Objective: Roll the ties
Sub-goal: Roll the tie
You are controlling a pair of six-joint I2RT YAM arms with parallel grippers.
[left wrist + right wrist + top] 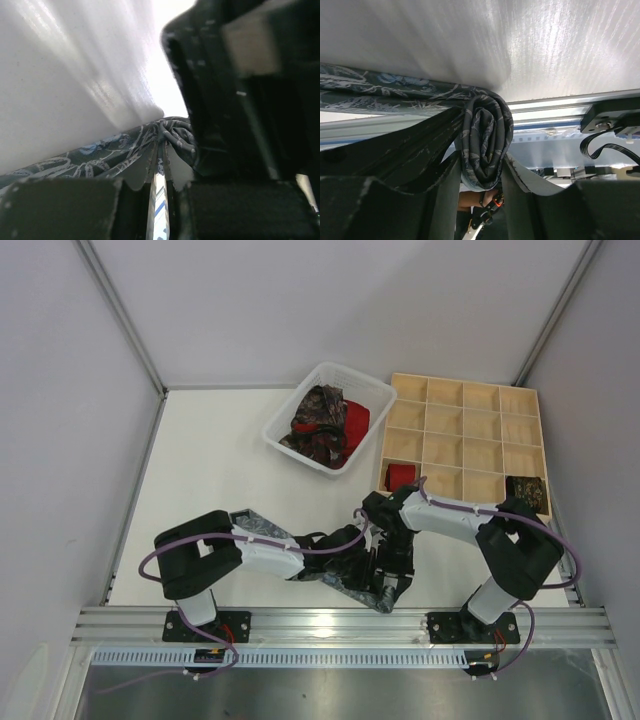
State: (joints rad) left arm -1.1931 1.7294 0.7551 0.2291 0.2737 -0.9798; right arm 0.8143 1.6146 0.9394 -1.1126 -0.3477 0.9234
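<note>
One grey tie (258, 523), printed with pale leafy sprigs, stretched flat along the near part of the table (200, 470), broad end showing beside the left forearm. Other end wound into a tight oval roll (485, 140), several layers thick, standing on its edge against the tabletop. Right gripper (483, 165) low and turned inward, one finger pressed to each side of that roll. Left gripper (160, 170) reaching right, close to its partner, jaws almost together, nipping a puckered fold of the strip beside the roll.
</note>
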